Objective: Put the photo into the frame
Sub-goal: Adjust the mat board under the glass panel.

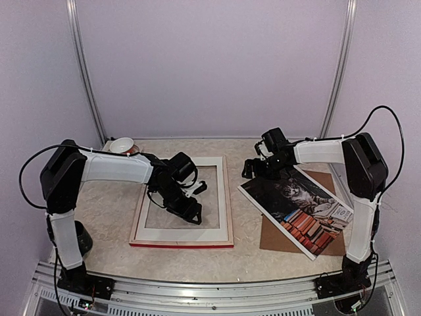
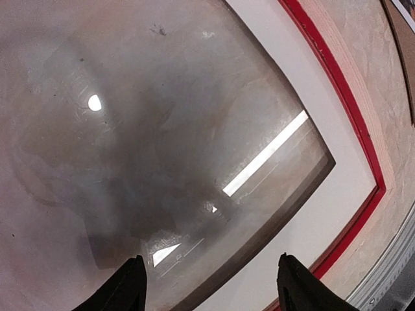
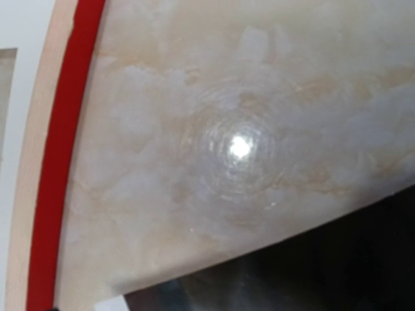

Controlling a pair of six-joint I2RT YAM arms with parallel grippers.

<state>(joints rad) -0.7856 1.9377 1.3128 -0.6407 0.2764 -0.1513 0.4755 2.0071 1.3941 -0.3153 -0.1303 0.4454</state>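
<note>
The frame (image 1: 227, 197) lies flat, pale wood back up, with a red edge showing at its near side. My left gripper (image 1: 187, 209) hovers low over its glass, open and empty; in the left wrist view (image 2: 211, 272) both fingertips (image 2: 126, 288) stand wide apart above the glass (image 2: 162, 129) and the frame's rail (image 2: 324, 214). The photo (image 1: 299, 204), a cat on books with a white border, lies face up to the right, its far left corner raised. My right gripper (image 1: 258, 168) is open at that corner. In the right wrist view the photo (image 3: 311, 265) hides the fingers, and the frame's red edge (image 3: 65, 129) shows at the left.
A brown backing board (image 1: 276, 237) lies under the photo. A small bowl (image 1: 122, 145) sits at the back left. A black cup (image 1: 82, 238) stands by the left arm's base. A marbled table strip (image 3: 227, 97) separates frame and photo.
</note>
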